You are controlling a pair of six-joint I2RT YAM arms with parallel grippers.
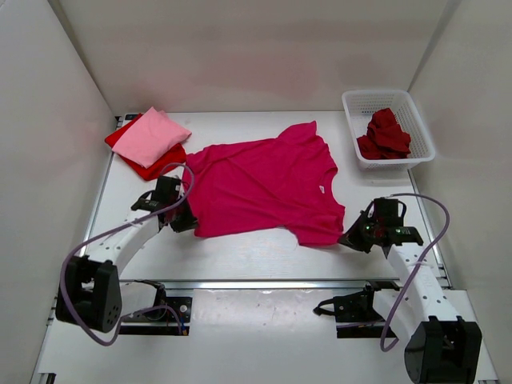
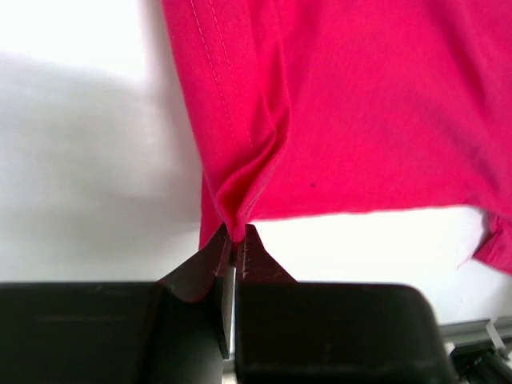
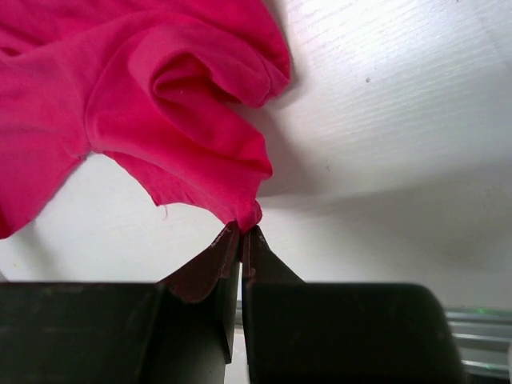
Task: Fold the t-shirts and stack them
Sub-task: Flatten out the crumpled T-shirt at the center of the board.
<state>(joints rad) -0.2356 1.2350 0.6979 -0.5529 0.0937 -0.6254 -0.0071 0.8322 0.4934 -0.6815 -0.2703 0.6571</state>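
A magenta t-shirt [image 1: 264, 186] lies spread flat across the middle of the table. My left gripper [image 1: 186, 222] is shut on its near-left hem corner [image 2: 234, 210]. My right gripper [image 1: 350, 239] is shut on the tip of its near-right sleeve [image 3: 250, 214]. A folded light pink t-shirt [image 1: 154, 134] rests on a folded bright red t-shirt [image 1: 152, 166] at the back left. A dark red t-shirt [image 1: 385, 134] lies crumpled in the white lattice basket [image 1: 355, 105] at the back right.
White walls enclose the table on three sides. A metal rail [image 1: 272, 283] runs along the near edge between the arm bases. Cables loop beside both arms.
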